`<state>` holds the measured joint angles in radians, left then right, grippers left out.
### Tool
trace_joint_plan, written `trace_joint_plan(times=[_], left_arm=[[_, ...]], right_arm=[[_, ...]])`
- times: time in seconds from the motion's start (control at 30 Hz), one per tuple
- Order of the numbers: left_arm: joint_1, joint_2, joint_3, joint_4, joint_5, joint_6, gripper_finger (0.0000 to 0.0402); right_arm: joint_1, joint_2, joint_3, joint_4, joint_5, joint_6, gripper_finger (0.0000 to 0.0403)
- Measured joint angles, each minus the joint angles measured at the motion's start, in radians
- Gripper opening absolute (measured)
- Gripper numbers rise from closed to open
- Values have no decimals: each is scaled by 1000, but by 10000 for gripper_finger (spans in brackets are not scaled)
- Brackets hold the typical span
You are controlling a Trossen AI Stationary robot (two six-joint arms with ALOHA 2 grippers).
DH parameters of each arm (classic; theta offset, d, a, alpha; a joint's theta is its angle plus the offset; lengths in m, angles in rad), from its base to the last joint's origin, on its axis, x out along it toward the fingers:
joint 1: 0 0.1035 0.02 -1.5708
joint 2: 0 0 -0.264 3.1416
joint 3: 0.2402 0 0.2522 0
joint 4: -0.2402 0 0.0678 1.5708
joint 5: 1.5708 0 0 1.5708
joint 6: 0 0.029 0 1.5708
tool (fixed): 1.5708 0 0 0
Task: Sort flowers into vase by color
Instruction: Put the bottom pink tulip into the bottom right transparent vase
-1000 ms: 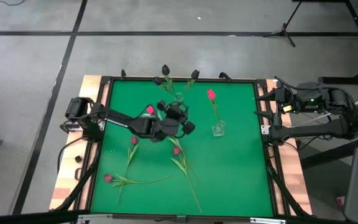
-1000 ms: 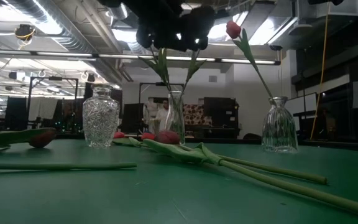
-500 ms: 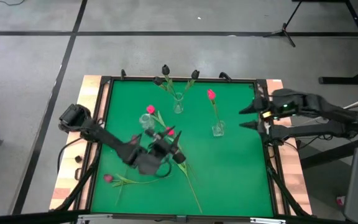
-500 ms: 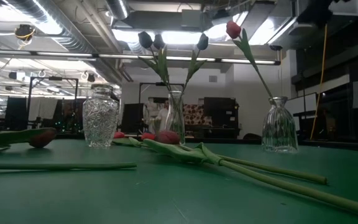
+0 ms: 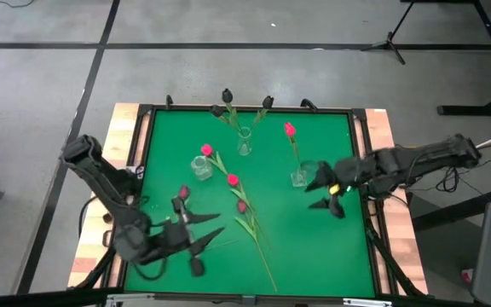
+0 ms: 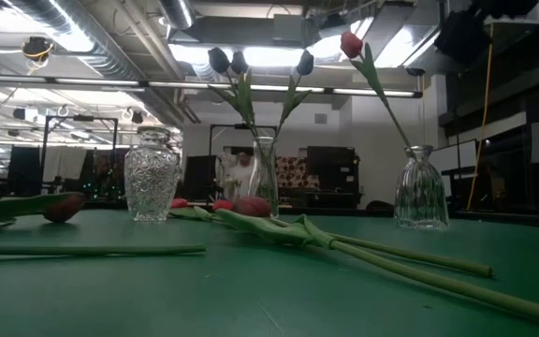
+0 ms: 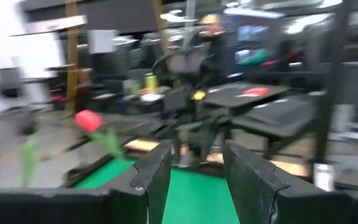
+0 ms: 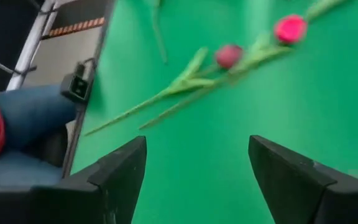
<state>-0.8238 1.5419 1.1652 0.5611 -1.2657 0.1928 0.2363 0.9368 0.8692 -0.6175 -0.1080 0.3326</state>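
Observation:
Three near-black tulips (image 5: 227,96) stand in the narrow vase (image 6: 264,174) at the table's far middle. One pink-red tulip (image 6: 351,44) stands in the bell-shaped vase (image 5: 298,177). A cut-glass vase (image 6: 152,178) stands left of them, with a pink head (image 5: 205,151) beside it. Pink and magenta tulips (image 8: 229,55) lie flat on the green mat (image 5: 331,256), stems toward the near edge. My left gripper (image 5: 201,232) hangs open near the near-left corner. My right gripper (image 5: 319,193) is open just right of the bell vase. Neither touches anything.
Loose stems (image 6: 363,248) run across the middle toward the near edge, and another stem (image 6: 82,250) lies at the near left. A raised black frame (image 5: 361,170) rims the mat. A person's jeans-clad leg (image 8: 17,118) shows beyond the table edge. Bare mat lies near right.
My left gripper has drawn away from the narrow vase at the far middle, swinging toward the near-left corner; the dark tulips stay standing in the vase. My right gripper has come in from the right edge toward the bell-shaped vase.

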Motion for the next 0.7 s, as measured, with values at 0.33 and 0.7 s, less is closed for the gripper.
trace_joint_plan(times=[0.33,0.7], left_arm=[[-89,-160,0,-82,60,53,144],[-212,-204,0,-83,-4,28,144]], right_arm=[[196,328,1,354,506,216,282],[153,749,42,656,637,315,282]])
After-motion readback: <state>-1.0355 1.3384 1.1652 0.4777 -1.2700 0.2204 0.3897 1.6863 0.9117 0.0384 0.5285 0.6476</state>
